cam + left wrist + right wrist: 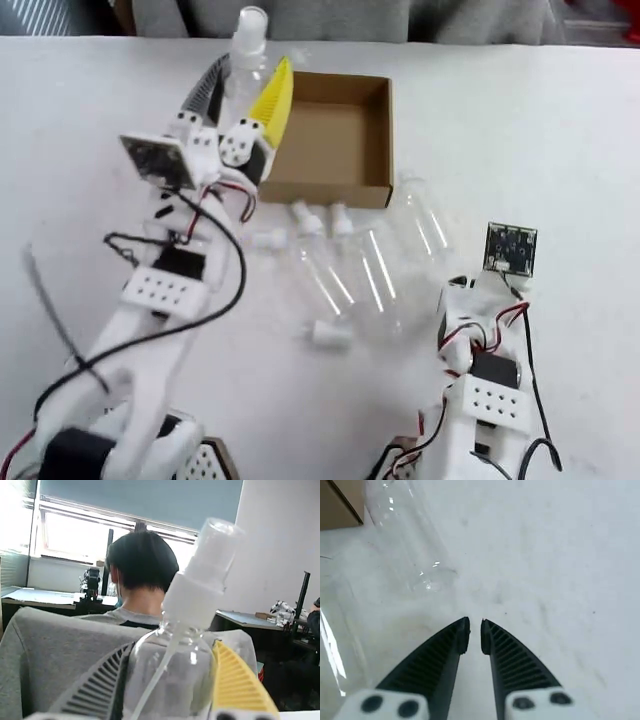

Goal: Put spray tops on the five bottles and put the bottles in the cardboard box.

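Observation:
My left gripper (254,68) is shut on a clear bottle (244,72) and holds it upright in the air at the left side of the cardboard box (375,135). A white spray top (204,582) sits on that bottle (172,680), between the grey finger (95,685) and the yellow finger (239,685). Three clear bottles lie on the table in front of the box: (318,272), (372,268), (425,222). My right gripper (474,634) is shut on nothing, low over the bare table near one lying bottle (412,545).
A loose white spray top (331,333) lies by the lying bottles, and a small white piece (268,240) lies near the box front. The right arm (482,350) stands at the lower right. The box corner (339,504) is close by.

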Controlling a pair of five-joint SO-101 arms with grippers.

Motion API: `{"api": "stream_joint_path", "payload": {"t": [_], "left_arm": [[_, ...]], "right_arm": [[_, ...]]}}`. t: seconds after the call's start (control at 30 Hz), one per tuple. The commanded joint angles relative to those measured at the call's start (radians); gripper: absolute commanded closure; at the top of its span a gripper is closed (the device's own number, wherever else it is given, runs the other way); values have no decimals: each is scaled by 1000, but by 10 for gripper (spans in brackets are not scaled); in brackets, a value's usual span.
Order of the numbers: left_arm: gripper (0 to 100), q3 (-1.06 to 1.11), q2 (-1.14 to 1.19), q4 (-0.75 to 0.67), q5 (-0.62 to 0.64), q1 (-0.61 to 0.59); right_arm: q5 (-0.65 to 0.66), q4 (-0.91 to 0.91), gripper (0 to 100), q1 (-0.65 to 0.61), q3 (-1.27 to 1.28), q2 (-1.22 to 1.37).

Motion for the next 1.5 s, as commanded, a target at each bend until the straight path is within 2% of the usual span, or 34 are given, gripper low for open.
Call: {"api": "stream_joint_path", "payload": {"t": [0.0,0.17,0.3,0.6,0.7,0.93,1.1,1.47], "left_arm": [[887,-121,177,-143,11,-28],[887,-241,437,-321,12,-48],[887,-319,607,-407,12,-54],[888,-436,868,-661,12,-53],[888,-493,934,-700,12,-54],[888,-706,1118,-690,12,-70],[888,-783,1188,-687,12,-65],[888,-941,1221,-442,12,-71]], "right_arm": [[9,-16,971,5,-8,-16],[9,-16,971,7,-6,-16],[9,-16,971,5,-5,-15],[9,-16,971,2,-5,-15],[9,-16,971,2,-5,-15],[9,-16,971,-51,8,-15],[9,-36,971,-50,12,-15],[20,-36,971,-44,26,-15]]}}
